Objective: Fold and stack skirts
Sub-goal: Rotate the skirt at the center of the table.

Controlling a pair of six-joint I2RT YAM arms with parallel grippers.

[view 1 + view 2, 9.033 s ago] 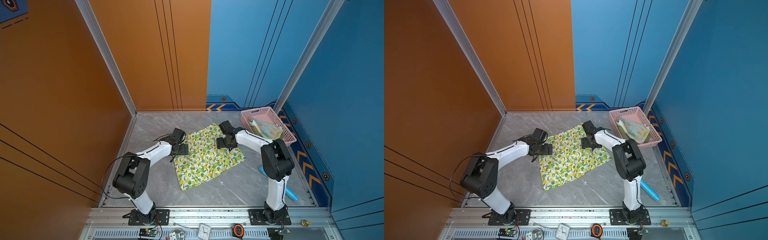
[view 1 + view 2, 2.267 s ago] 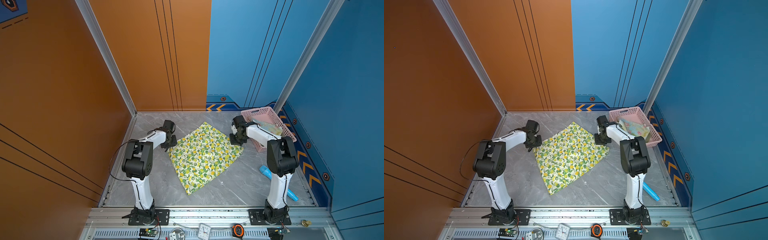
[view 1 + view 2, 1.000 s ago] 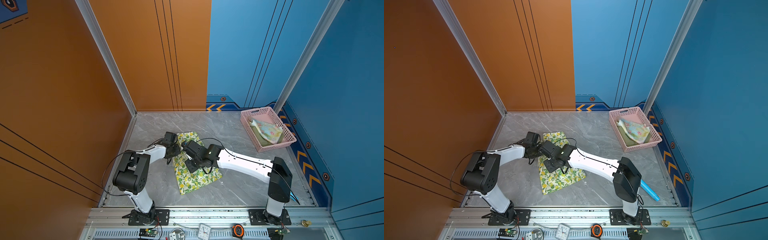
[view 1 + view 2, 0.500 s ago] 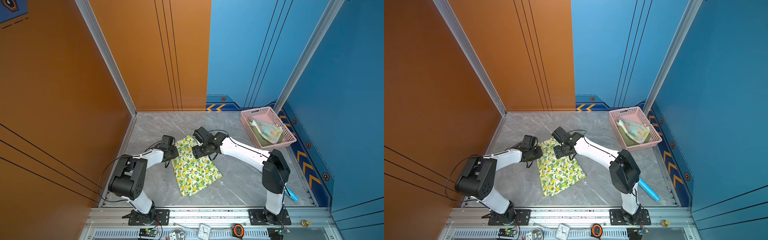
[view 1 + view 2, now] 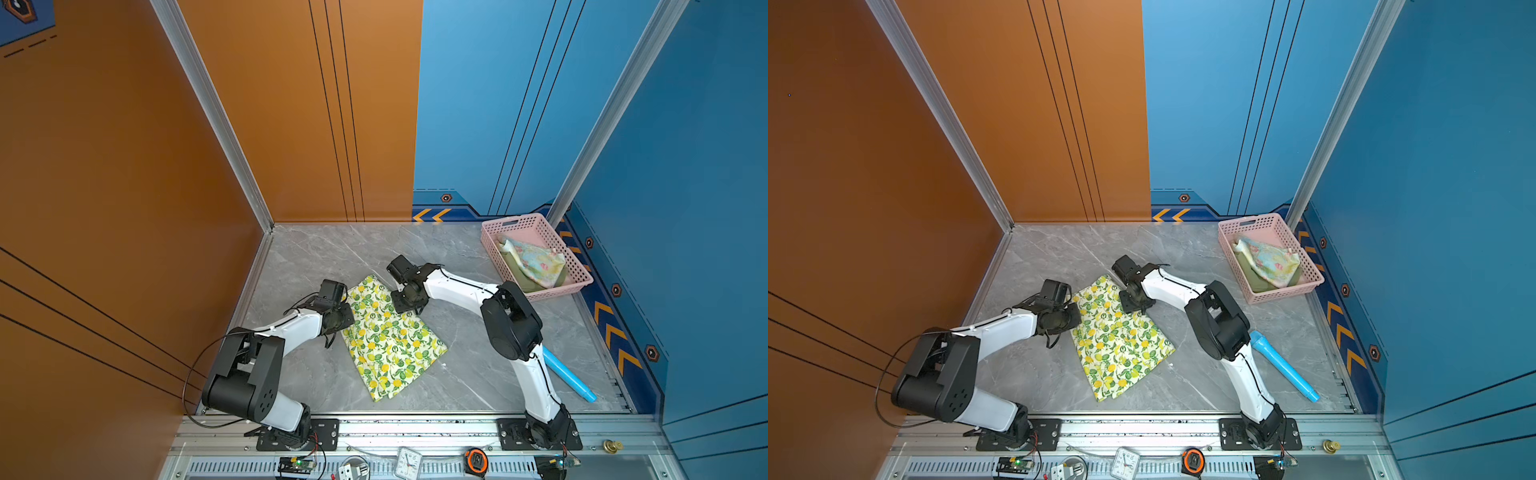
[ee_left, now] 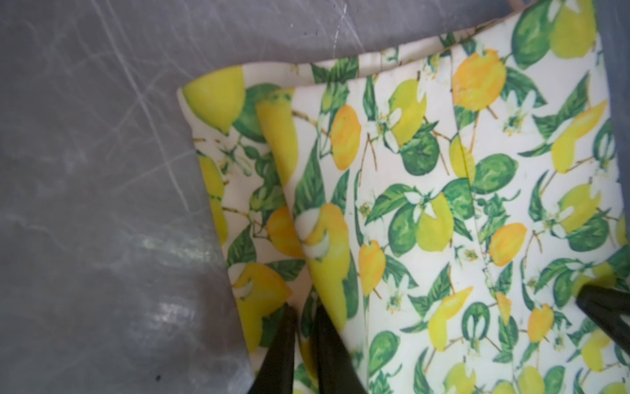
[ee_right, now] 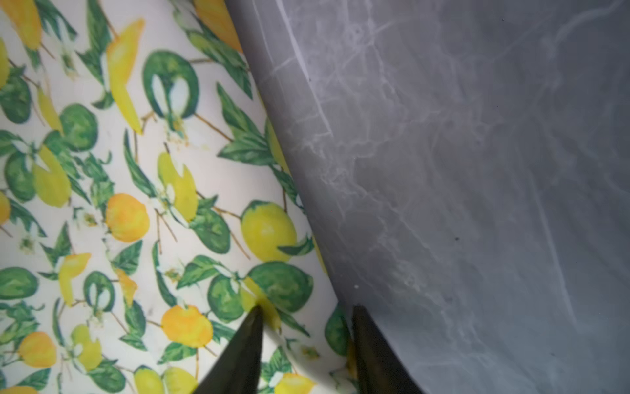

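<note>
The lemon-print skirt (image 5: 390,340) (image 5: 1121,340) lies folded in half on the grey table. My left gripper (image 5: 345,319) (image 5: 1073,320) is at its left edge. In the left wrist view the left gripper (image 6: 303,310) is shut on a raised fold of the lemon-print skirt (image 6: 443,204). My right gripper (image 5: 405,306) (image 5: 1133,306) is at the skirt's far right edge. In the right wrist view the right gripper (image 7: 305,310) is open, its jaws straddling the cloth's edge. The pastel flowered skirt (image 5: 536,262) lies on the olive skirt (image 5: 528,286) in the basket.
The pink basket (image 5: 536,220) (image 5: 1254,222) stands at the back right corner. A blue tube (image 5: 569,378) (image 5: 1283,365) lies on the table by the right arm's base. A clock (image 5: 407,463) and a tape measure (image 5: 477,459) sit on the front rail.
My right arm has drawn back from over the left side of the skirt to its far right edge, leaving the cloth folded in half. Its jaws are closing there. The left gripper stayed at the left edge.
</note>
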